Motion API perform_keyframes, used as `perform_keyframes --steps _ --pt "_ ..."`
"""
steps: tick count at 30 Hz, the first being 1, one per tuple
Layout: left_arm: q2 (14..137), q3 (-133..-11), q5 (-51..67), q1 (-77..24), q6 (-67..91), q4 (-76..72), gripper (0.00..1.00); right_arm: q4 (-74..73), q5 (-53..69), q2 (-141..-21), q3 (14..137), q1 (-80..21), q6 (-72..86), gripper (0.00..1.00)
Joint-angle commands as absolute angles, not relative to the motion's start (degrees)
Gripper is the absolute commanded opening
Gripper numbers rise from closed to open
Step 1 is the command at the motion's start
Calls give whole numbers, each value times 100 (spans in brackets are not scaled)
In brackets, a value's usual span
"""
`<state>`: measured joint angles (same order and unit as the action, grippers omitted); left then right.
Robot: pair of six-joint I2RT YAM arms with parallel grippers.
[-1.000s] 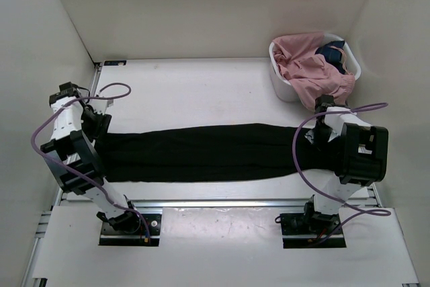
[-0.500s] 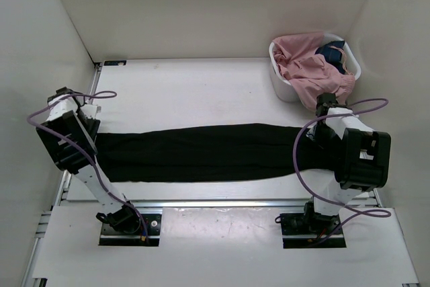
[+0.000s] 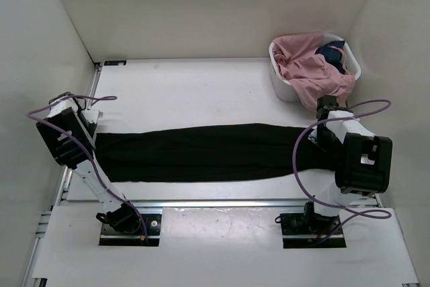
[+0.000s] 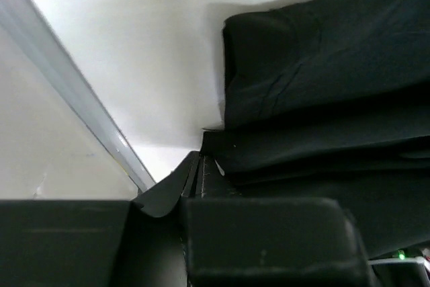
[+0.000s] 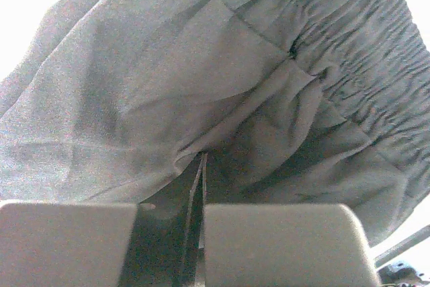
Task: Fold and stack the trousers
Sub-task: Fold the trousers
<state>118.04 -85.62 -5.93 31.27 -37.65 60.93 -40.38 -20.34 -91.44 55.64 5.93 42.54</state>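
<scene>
Laid out full length across the white tabletop (image 3: pixel 188 92), left to right: long black cloth trousers (image 3: pixel 201 152), leg ends at the left, gathered elastic waistband (image 5: pixel 363 52) at the right.

Reaching in from the table's left edge with the left gripper (image 4: pixel 200 169), elbow folded back above its base, wrist low over the surface. Pressed together on the near corner of the leg hem, thin fabric caught between the fingers.

Bending in from the right with the right gripper (image 5: pixel 201 166), forearm raised over the waist end, wrist tipped downward. Closed tight on a fold just below the waistband.

Beyond the right arm, at the far right corner: a white plastic basket (image 3: pixel 279 85) heaped with pink clothes (image 3: pixel 309 65).
</scene>
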Motion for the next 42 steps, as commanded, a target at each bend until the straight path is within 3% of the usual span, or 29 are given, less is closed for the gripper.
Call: perform_keyframes --steps 1,5,8,11,19,26,29,30,31,42 --pt "11830 -8824 -299 3146 -3718 6311 14 -4131 -2329 -8904 5563 606 4192 0" --pt "11830 -9122 -229 3199 -3718 6311 14 -4131 -2329 -8903 5563 606 4192 0" --pt "11830 -9290 -229 3199 -3665 6459 37 -4131 -2329 -8903 5563 606 4192 0" --pt "11830 -9290 -150 3199 -3665 6460 44 -4131 -2329 -8903 5511 606 4192 0" --pt "11830 -9290 211 3199 -3718 6706 45 -4131 -2382 -8903 5511 606 4078 0" --pt "12313 -9114 -228 3199 -3516 6513 45 -4131 -2382 -8903 5511 606 4078 0" --pt "12418 -9246 -281 3199 -3463 6460 37 -4131 -2382 -8903 5511 606 4078 0" --pt "12419 -9246 -281 3199 -3411 6460 19 -4131 -2382 -8903 5511 606 4078 0" --pt "12419 -9246 -281 3199 -3410 6460 14 -4131 -2382 -8851 5511 606 4078 0" --pt "11550 -9132 -457 3138 -3357 6338 14 -4131 -2277 -8903 5458 606 4078 0"
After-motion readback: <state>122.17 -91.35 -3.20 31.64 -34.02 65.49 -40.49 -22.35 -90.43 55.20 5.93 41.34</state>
